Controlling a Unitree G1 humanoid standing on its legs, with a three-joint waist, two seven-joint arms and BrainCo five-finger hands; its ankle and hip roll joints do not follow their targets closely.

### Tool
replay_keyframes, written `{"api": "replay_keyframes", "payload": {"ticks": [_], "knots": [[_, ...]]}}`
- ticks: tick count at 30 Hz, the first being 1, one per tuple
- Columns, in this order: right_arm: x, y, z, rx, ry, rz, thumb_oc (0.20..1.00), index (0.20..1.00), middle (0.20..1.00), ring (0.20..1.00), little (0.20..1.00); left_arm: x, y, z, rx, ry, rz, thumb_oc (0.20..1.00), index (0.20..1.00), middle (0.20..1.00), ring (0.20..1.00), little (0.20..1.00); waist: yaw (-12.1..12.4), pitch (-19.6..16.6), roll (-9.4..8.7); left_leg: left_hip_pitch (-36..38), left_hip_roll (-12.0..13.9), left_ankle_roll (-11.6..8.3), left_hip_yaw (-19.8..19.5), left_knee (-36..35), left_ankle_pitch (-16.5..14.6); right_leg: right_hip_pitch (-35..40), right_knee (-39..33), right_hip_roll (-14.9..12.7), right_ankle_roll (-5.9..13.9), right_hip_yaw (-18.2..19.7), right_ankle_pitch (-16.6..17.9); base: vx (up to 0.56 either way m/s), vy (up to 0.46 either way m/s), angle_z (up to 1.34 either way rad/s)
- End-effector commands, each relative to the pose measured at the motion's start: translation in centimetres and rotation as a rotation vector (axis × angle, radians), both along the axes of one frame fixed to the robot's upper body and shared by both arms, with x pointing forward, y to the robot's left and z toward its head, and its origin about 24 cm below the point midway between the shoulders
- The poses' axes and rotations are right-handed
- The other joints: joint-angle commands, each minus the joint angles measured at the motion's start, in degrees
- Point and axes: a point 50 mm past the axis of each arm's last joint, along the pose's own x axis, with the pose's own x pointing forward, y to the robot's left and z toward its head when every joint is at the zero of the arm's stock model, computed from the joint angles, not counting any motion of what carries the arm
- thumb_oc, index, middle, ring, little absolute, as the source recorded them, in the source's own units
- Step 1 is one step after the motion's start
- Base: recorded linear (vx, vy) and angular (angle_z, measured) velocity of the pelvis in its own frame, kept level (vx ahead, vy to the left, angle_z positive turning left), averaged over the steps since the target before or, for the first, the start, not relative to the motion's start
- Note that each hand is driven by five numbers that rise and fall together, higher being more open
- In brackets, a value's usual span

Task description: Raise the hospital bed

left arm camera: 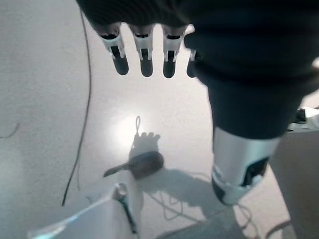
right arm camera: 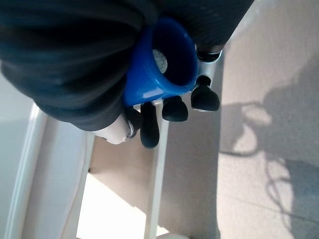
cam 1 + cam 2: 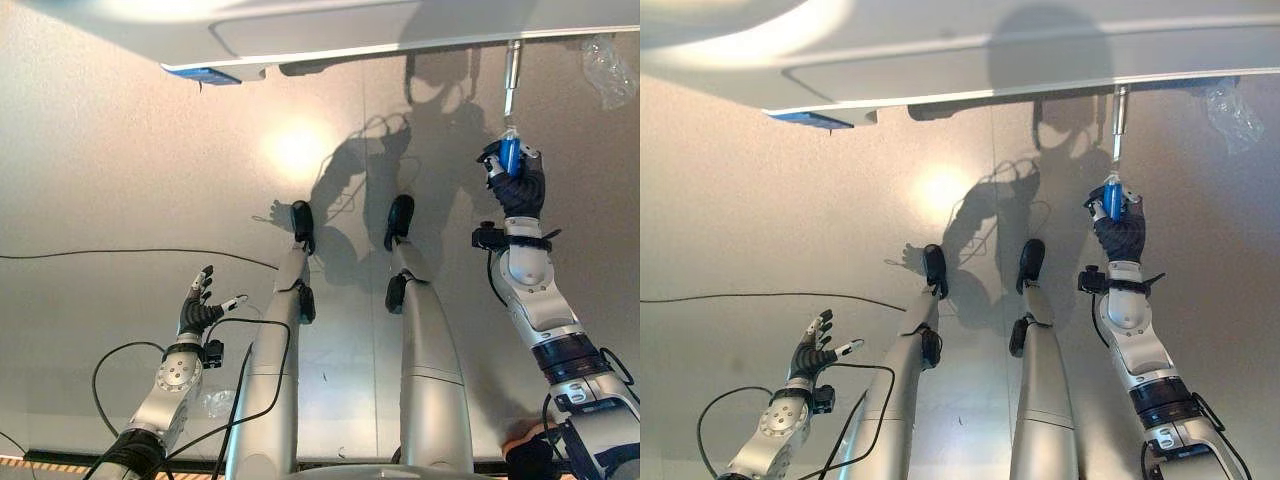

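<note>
This looks like a hospital room or a care-training lab. A pale bed frame (image 3: pixel 330 30) with a smooth white end panel spans the far edge, and a metal crank rod (image 3: pixel 511 75) with a blue handle (image 3: pixel 510 155) hangs from its underside. The floor (image 3: pixel 120 170) is plain grey vinyl, lit by 1 bright ceiling light reflected in it.

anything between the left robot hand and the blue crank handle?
The robot's legs and feet between the open left robot hand and the blue crank handle, which the right robot hand grips; seen in both eye views.
</note>
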Motion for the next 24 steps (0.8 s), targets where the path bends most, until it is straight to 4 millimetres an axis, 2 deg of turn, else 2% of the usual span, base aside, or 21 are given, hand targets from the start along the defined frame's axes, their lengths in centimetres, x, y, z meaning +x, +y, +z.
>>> {"api": "replay_keyframes", "payload": {"ticks": [1,8,9,11,23,24], "knots": [[-4.0,1.2,2.8,-0.013,-0.265,0.13,0.2,0.2,0.2,0.2,0.2,-2.3,-0.1,-2.3,-0.032,0.082,0.047,1.0,1.0,1.0,1.0,1.0,-2.13,-1.13,6.5,-0.75,1.99,-3.17,-5.15,-0.46,1.54,-0.01,3.01,3.19,3.37,-3.94,-0.9,0.0,0.0,0.0],[-4.1,1.2,2.8,-0.012,-0.264,0.13,0.2,0.2,0.2,0.2,0.2,-2.3,-0.1,-2.3,-0.031,0.083,0.048,1.0,1.0,1.0,1.0,1.0,-2.16,-1.13,6.43,-0.67,1.98,-3.17,-5.14,-0.47,1.54,0.06,3.02,3.17,3.37,-3.94,-0.93,0.0,0.004,0.0],[-4.9,2.5,3.2,-0.051,-0.297,0.178,0.2,0.2,0.2,0.2,0.2,-2.3,0.0,-2.2,-0.019,0.072,0.057,1.0,1.0,1.0,1.0,1.0,-2.14,-1.13,6.28,-0.38,1.94,-3.34,-5.19,-0.94,1.79,0.38,2.66,3.16,3.44,-4.05,-0.68,0.0,0.0,0.0],[-5.2,2.8,3.1,-0.061,-0.298,0.189,0.2,0.2,0.2,0.2,0.2,-2.3,0.0,-2.1,-0.019,0.065,0.059,1.0,1.0,1.0,1.0,1.0,-2.1,-1.13,6.13,-0.13,1.94,-3.41,-5.24,-1.24,2.0,0.79,2.17,3.07,3.48,-4.26,-0.39,0.0,0.0,0.0],[-5.5,3.0,3.1,-0.052,-0.305,0.195,0.2,0.2,0.2,0.2,0.2,-2.2,0.2,-2.0,-0.006,0.058,0.065,1.0,1.0,1.0,1.0,1.0,-2.32,-1.13,5.96,0.07,2.01,-3.5,-5.07,-1.24,2.11,0.94,2.1,3.18,3.47,-4.09,-0.31,0.0,0.0,0.0],[-5.6,2.6,3.4,-0.003,-0.33,0.188,0.2,0.2,0.2,0.2,0.2,-2.2,0.2,-2.0,-0.011,0.056,0.071,1.0,1.0,1.0,1.0,1.0,-2.28,-1.13,6.07,0.16,1.99,-3.57,-5.08,-1.46,2.19,1.1,2.12,3.03,3.52,-4.09,-0.4,0.0,0.0,0.0]]}}
